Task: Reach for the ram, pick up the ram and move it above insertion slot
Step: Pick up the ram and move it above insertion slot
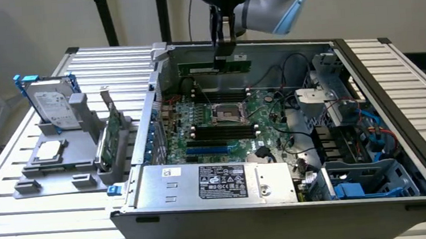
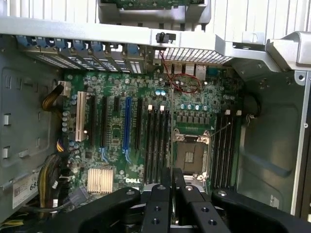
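One gripper (image 1: 225, 54), clamped on one ram (image 1: 214, 67) stick, hangs over the open case (image 1: 282, 217). At 9 o'clock of the case, one tray (image 1: 57, 166) carries one hard drive (image 1: 54, 106).

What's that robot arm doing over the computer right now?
Fingers shut on the ram, held high over the open case. Motherboard memory slots below. Nothing in the way.

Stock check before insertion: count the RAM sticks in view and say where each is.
1. The ram is held in the gripper, above the far side of the open case in the exterior view. The memory slots look empty; others may be hidden.
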Controlling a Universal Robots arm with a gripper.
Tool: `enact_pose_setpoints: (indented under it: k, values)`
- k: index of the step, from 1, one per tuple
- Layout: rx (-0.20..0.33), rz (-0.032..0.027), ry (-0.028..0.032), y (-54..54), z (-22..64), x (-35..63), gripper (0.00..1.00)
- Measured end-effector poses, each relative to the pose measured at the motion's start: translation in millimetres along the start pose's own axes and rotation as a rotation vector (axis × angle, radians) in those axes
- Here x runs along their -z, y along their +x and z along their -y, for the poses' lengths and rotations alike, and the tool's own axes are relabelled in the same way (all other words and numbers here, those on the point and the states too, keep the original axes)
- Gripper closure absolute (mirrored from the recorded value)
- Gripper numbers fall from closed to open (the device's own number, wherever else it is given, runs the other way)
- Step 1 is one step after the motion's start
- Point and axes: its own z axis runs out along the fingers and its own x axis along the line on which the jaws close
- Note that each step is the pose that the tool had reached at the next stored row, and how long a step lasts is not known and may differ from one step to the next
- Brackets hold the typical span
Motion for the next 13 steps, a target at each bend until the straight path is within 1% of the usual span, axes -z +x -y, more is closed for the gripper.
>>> enact_pose_setpoints:
  k: [4, 7, 11, 13]
  values:
    - [-0.012, 0.0091, 0.0009, -0.3, 2.5, -0.4, 0.87]
    - [-0.023, 0.0130, 0.0016, -0.5, 4.2, -0.7, 0.87]
    - [-0.032, 0.0165, 0.0021, -1.4, 6.7, -0.9, 0.87]
    - [-0.036, 0.0201, 0.0025, -1.6, 8.4, -1.1, 0.87]
